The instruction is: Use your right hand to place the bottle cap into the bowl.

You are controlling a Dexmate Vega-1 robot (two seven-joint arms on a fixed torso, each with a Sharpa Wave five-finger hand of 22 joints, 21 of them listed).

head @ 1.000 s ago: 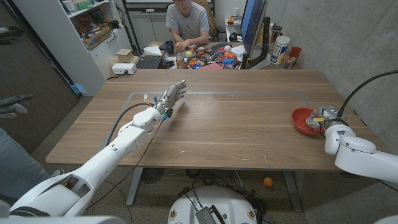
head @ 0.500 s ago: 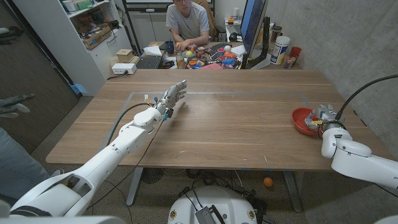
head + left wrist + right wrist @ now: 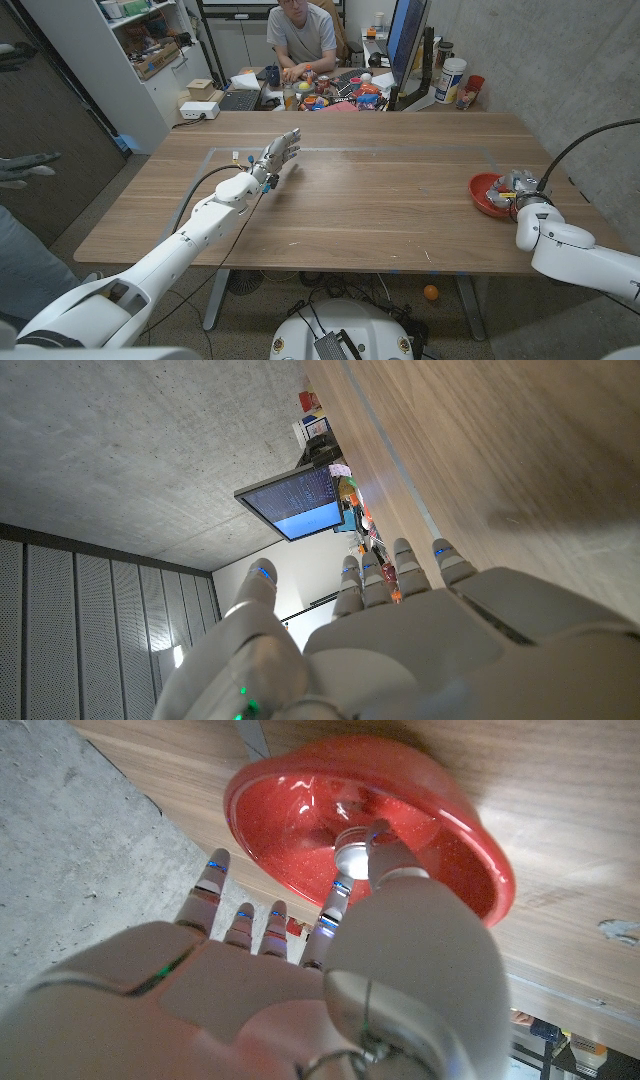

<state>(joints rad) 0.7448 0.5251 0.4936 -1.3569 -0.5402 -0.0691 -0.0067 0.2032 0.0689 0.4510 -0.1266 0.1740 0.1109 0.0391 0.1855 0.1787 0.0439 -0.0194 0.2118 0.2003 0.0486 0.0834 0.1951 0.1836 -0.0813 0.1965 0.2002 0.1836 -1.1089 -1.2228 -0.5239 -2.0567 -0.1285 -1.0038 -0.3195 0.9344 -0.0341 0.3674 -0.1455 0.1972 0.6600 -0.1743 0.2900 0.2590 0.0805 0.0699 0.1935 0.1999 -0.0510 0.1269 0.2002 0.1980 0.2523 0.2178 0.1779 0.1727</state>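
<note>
No text, label or number is legible anywhere — monitor [image 3: 408, 38] lettering too small.

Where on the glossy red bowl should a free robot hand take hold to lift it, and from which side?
Probably at the rim of the glossy red bowl, pinched from above on the side facing the table's middle. It is shallow with sloping walls, so only the thin lip offers purchase. The right robot hand hangs over the right edge, pinching the small silver bottle cap above the inside.
</note>
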